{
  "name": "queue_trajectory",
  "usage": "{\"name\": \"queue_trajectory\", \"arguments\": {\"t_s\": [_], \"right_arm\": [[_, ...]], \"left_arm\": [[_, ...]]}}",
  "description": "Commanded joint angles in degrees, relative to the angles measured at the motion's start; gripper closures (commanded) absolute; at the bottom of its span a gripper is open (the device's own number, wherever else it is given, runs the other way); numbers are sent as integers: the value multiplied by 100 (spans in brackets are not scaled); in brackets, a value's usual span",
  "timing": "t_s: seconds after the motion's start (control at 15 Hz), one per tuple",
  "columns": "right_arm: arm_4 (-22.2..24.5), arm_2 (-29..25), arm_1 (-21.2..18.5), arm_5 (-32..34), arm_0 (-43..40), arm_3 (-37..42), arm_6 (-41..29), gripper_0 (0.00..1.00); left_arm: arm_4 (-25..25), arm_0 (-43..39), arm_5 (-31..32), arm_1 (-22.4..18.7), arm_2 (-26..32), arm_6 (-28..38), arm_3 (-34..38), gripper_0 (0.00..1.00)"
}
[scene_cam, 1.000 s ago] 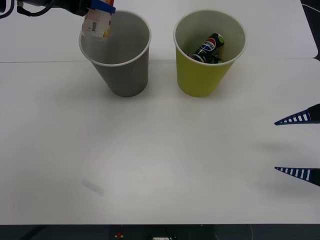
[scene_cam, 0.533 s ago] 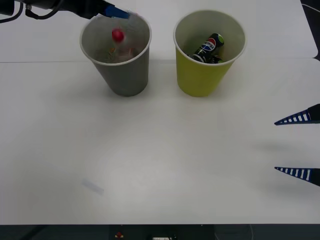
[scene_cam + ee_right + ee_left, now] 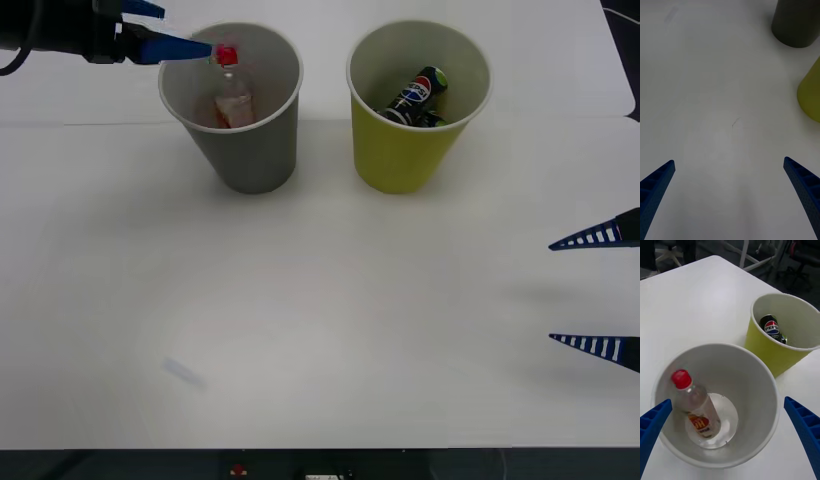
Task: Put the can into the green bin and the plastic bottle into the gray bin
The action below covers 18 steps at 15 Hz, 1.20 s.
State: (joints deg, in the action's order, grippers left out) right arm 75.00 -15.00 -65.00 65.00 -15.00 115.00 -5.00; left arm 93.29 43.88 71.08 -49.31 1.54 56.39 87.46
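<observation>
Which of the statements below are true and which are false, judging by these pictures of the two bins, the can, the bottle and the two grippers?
1. The plastic bottle stands inside the gray bin. True.
2. The can lies on the table between the bins. False: it lies inside the green bin.
3. The left gripper holds the bottle. False: its fingers are open, above the gray bin's rim, and the bottle is free.
4. The right gripper is open, over the table at the robot's right. True.
5. The bottle's cap is blue. False: it is red.
</observation>
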Motion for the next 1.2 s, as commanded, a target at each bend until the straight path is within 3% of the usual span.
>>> {"name": "queue_trajectory", "arguments": {"t_s": [0.07, 0.4, 0.67, 1.2], "right_arm": [[0, 0, 0, 0, 0, 0, 0, 0], [0, 0, 0, 0, 0, 0, 0, 0], [0, 0, 0, 0, 0, 0, 0, 0], [0, 0, 0, 0, 0, 0, 0, 0]], "left_arm": [[-698, -740, 160, -316, 391, -902, 157, 0], [-1454, -1900, 1241, -887, 1278, -2396, 166, 0], [-2078, -3043, 1241, -1335, 1586, -3583, 315, 0], [-2711, -5311, 960, -1608, 2324, -4875, 1176, 0]]}}
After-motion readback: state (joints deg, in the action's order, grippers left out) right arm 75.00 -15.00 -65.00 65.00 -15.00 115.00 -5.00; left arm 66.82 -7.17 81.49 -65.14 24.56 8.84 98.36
